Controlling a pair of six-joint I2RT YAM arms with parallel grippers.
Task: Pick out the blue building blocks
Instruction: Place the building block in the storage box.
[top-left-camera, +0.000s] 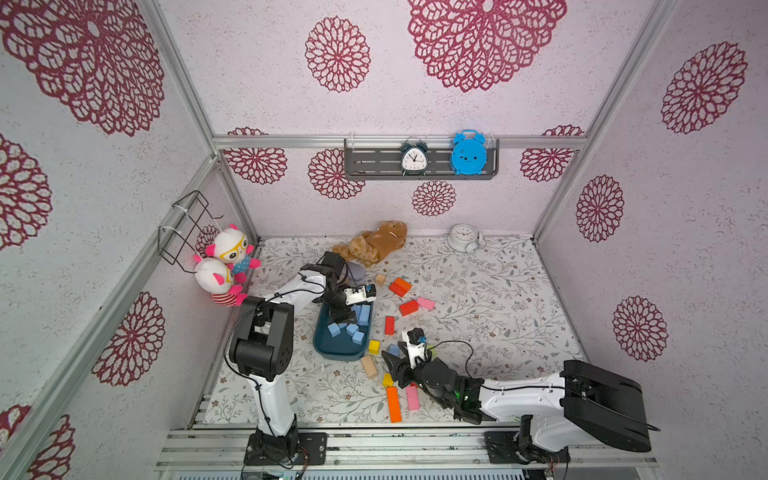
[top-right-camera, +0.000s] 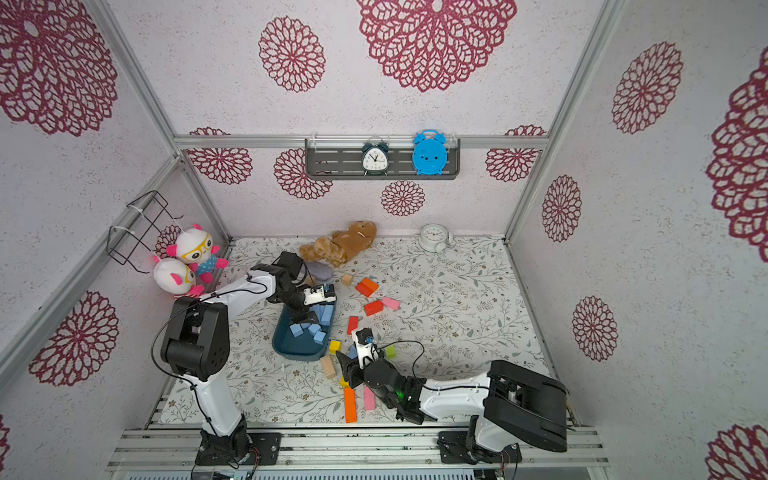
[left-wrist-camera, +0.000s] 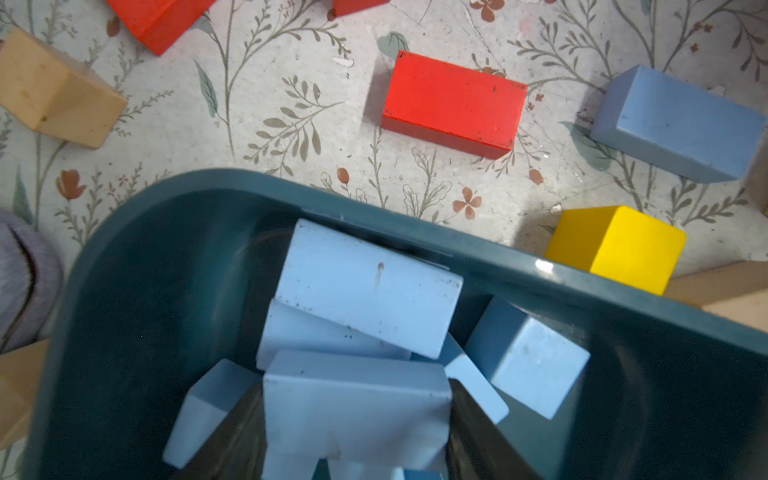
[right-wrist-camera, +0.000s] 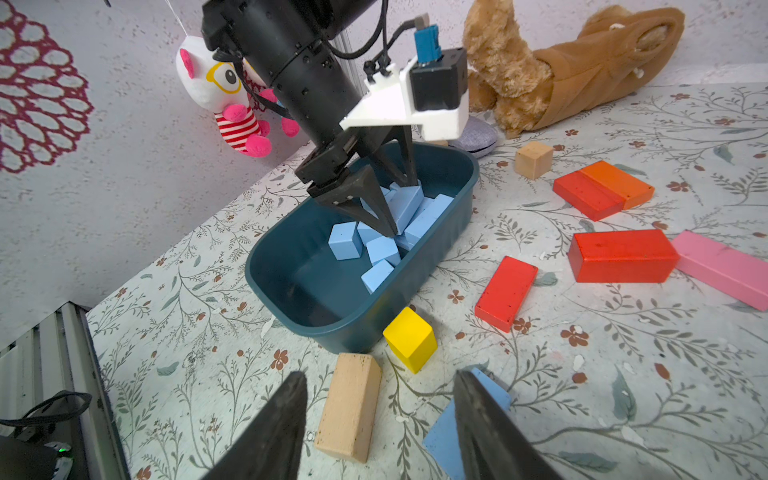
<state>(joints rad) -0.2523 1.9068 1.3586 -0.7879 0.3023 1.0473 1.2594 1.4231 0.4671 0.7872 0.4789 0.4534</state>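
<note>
Several blue building blocks (top-left-camera: 334, 329) (top-right-camera: 297, 330) lie in the dark teal tray (top-left-camera: 332, 353) (right-wrist-camera: 291, 286). My left gripper (top-left-camera: 343, 313) (left-wrist-camera: 357, 419) hangs over the tray's far end, shut on a light blue brick (left-wrist-camera: 357, 399) (right-wrist-camera: 405, 203); other blue blocks (left-wrist-camera: 365, 286) lie piled under it. One more blue block (top-left-camera: 394, 350) (left-wrist-camera: 681, 124) (right-wrist-camera: 444, 432) lies on the table to the right of the tray. My right gripper (top-left-camera: 392, 361) (right-wrist-camera: 380, 415) hovers low and open just before it, one finger covering part of that block, nothing held.
A tan brick (right-wrist-camera: 349, 407) and a yellow cube (right-wrist-camera: 409, 338) lie between my right gripper and the tray. Red (top-left-camera: 389, 325), orange (top-left-camera: 393, 404) and pink (top-left-camera: 412, 397) blocks are scattered right of the tray. A brown plush (top-left-camera: 374, 245) and a white clock (top-left-camera: 463, 237) sit by the back wall.
</note>
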